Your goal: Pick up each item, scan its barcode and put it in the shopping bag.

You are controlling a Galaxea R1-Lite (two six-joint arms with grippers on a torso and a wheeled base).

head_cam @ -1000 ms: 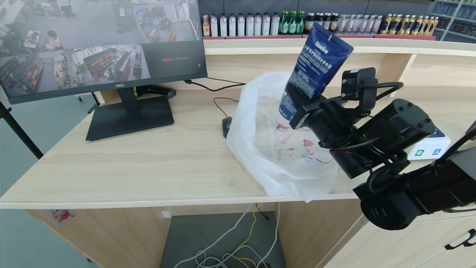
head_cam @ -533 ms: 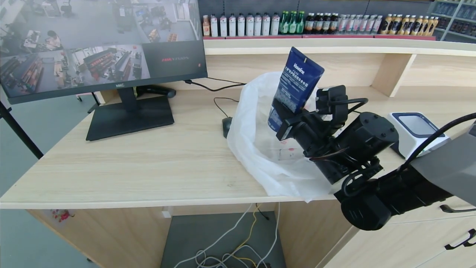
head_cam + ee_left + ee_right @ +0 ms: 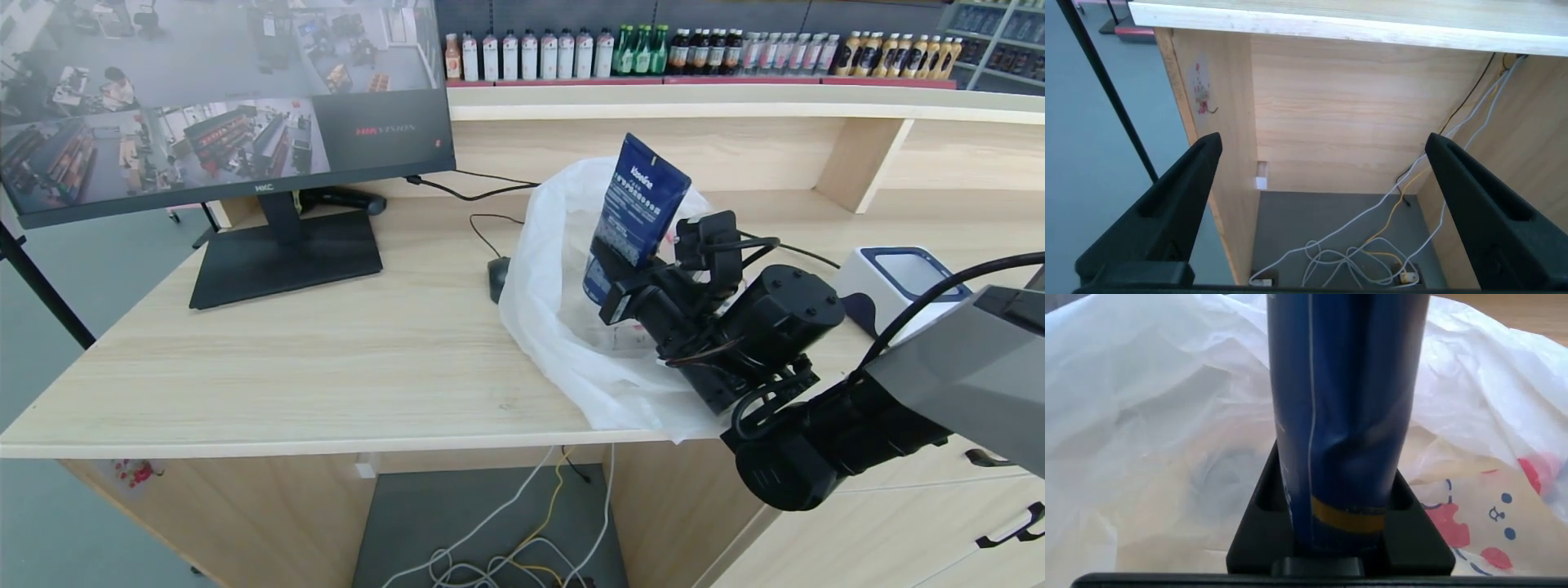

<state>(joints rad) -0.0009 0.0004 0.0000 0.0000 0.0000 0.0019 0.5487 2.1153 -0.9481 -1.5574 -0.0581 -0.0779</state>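
Note:
A dark blue tube (image 3: pixel 637 208) with white print stands nearly upright over the mouth of the white plastic shopping bag (image 3: pixel 571 327) on the wooden counter. My right gripper (image 3: pixel 624 294) is shut on the tube's lower end, just inside the bag's opening. In the right wrist view the blue tube (image 3: pixel 1347 400) runs between the black fingers (image 3: pixel 1259 502) with the bag's (image 3: pixel 1151 433) white film all around it. My left gripper (image 3: pixel 1319 204) hangs open below the counter, in front of the desk's wooden panel. A white barcode scanner (image 3: pixel 898 282) sits to the right of the bag.
A monitor (image 3: pixel 220 98) on a black stand occupies the counter's left. A black mouse (image 3: pixel 496 278) and its cable lie just left of the bag. Bottles line the shelf (image 3: pixel 702 80) behind. Loose cables (image 3: pixel 1372 237) hang under the counter.
My right arm has carried the blue tube down and to the left, from high above the bag's right side into its opening. More of the scanner has come into sight behind the arm.

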